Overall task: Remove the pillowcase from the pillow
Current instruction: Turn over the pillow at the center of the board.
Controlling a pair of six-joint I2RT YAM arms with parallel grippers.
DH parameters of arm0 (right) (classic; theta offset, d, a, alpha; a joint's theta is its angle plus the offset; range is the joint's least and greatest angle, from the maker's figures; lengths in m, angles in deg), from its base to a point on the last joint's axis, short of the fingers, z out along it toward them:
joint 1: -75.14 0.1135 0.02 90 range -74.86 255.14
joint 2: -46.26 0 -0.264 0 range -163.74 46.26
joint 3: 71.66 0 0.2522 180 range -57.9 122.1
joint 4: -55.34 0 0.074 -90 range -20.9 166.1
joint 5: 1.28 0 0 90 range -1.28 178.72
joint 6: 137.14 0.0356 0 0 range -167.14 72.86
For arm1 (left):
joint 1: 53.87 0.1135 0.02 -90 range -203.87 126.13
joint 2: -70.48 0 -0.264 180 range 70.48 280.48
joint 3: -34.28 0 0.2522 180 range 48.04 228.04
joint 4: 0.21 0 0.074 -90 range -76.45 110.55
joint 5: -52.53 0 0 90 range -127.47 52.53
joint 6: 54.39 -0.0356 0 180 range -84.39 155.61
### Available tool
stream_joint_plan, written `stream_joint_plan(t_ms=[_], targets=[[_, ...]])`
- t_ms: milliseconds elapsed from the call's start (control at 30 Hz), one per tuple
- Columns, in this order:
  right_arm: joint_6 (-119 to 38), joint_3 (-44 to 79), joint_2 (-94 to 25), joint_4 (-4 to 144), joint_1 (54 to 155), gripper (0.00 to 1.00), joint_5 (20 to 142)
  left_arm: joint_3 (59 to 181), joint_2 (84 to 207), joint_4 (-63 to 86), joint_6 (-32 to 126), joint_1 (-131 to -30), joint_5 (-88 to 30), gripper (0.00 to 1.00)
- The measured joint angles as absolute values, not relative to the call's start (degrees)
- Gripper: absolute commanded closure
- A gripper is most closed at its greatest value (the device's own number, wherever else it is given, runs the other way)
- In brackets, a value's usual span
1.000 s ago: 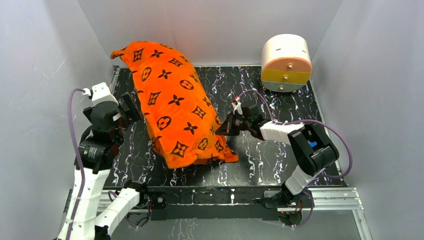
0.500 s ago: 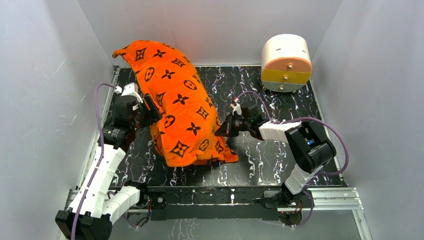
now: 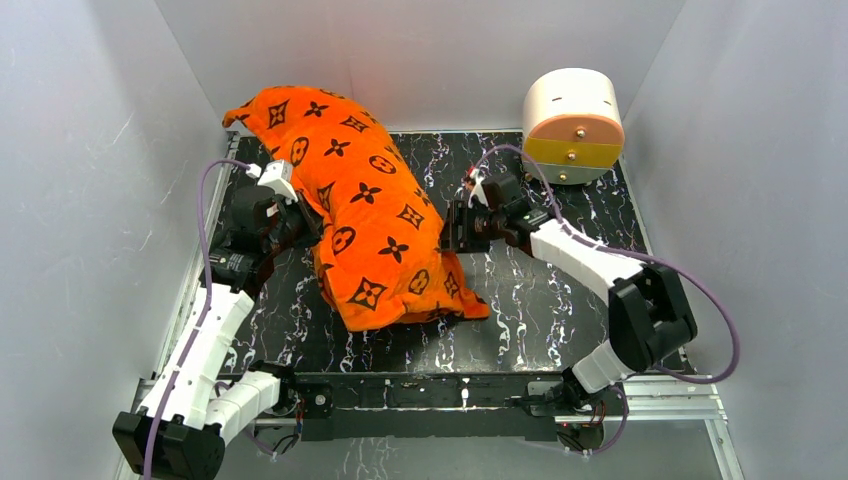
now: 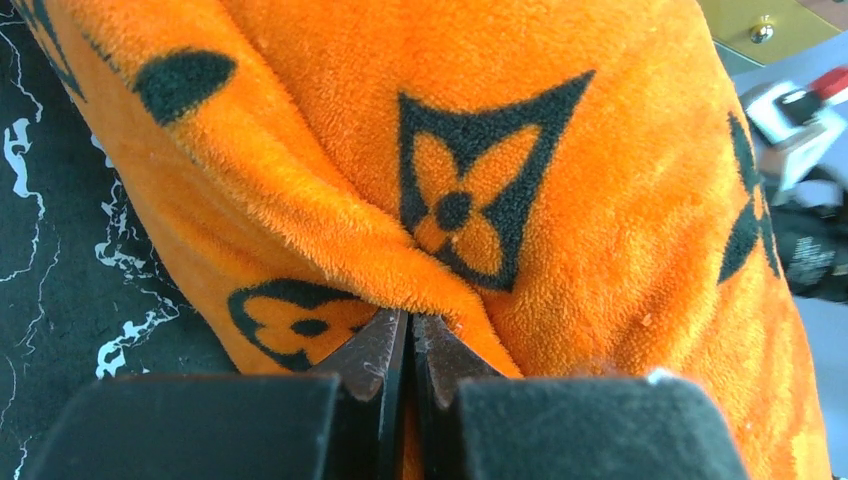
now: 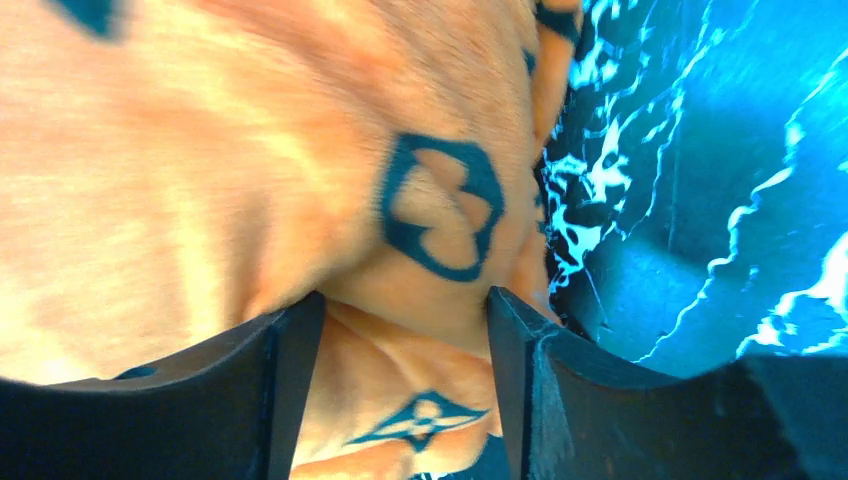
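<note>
My left gripper (image 4: 410,322) is clenched on a fold of the orange pillowcase (image 3: 360,215), on its side away from the round drawer box (image 3: 572,125). My right gripper (image 5: 405,300) is released, fingers spread against the box-facing side. The pillowcase lies stuffed, left of the box.

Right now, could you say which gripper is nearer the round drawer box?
Right. The right gripper is at the pillowcase's side facing the box; the left gripper, jaws shut on fabric, is at its opposite side.

The pillowcase (image 3: 365,225) blocks the left; open table (image 3: 520,318) lies right of it.
</note>
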State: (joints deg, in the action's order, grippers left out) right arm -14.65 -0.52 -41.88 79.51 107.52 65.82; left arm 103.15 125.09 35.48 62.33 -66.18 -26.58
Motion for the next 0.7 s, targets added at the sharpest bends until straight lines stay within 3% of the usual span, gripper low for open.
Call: stream_joint_plan(t_ms=[233,367,467,533,600,633,667,700], targets=[[-21.58,16.93,-36.59,90.59,110.8,0.11,71.07,103.18,124.43,38.21,61.34,-66.31,-25.79,1.0],[-29.47,26.72,-35.38,90.51,128.27,0.04,78.63,103.37,124.41,39.13,61.15,-66.49,-24.83,1.0],[-39.92,26.72,-34.92,90.18,140.9,0.03,90.98,103.44,124.45,39.37,61.15,-66.49,-24.74,1.0],[-49.25,26.72,-38.75,89.44,149.31,0.34,104.07,103.44,124.52,39.92,61.1,-66.47,-24.83,1.0],[-52.42,26.72,-41.68,88.78,151.48,0.73,110.32,103.44,124.6,40.86,61.08,-66.47,-25.33,1.0],[-52.79,26.72,-43.47,88.3,152.22,0.88,115.24,103.44,124.63,41.12,61.06,-66.47,-25.59,0.77],[-53.12,26.7,-44.76,88.19,152.44,1.0,118.83,103.44,124.63,41.6,61.13,-66.47,-26.36,0.48],[-53.16,26.7,-44.91,88.17,152.4,1.0,119.52,103.44,124.63,41.62,61.04,-66.47,-26.42,0.37]])
